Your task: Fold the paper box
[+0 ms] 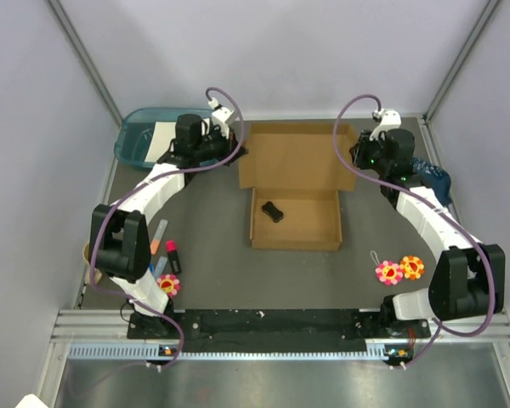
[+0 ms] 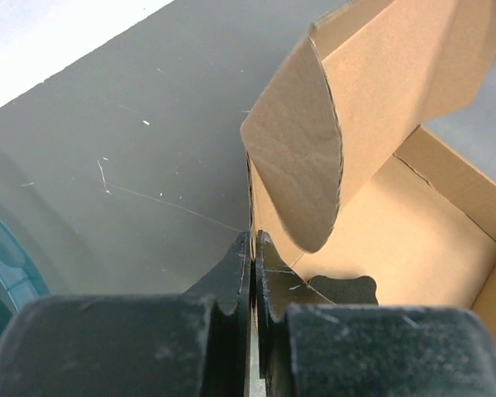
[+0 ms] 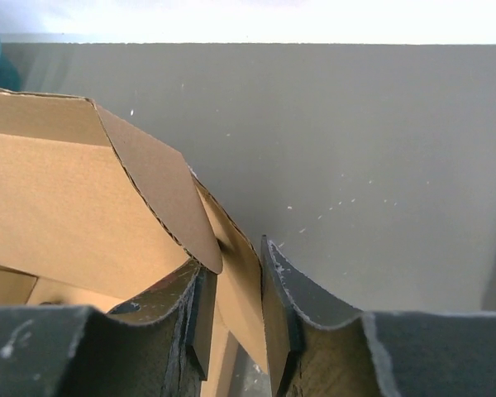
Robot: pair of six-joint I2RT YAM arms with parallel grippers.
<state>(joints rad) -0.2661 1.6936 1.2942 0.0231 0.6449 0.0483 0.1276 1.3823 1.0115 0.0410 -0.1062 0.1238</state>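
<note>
Two arms, one box. Teal tray (image 1: 134,140): far-left corner of the table (image 1: 212,255), white sheet (image 1: 160,138) inside. Left gripper (image 2: 252,248): jaws clenched on the left edge of the paper box (image 1: 296,161). Paper box: mid-table between both grippers, lid open toward the far side, small black item (image 1: 273,211) in its base. Right gripper (image 3: 236,260): jaws part-way apart astride the right flap; whether they pinch it cannot be told.

I'm working in a robotics lab cell: a grey surface (image 1: 204,255) boxed in by plain white panels (image 1: 280,51) on metal posts (image 1: 85,58). A cabled left arm (image 1: 157,187) and right arm (image 1: 425,212) stand bolted to a slotted aluminium rail (image 1: 280,337) along the bottom of the frame.
</note>
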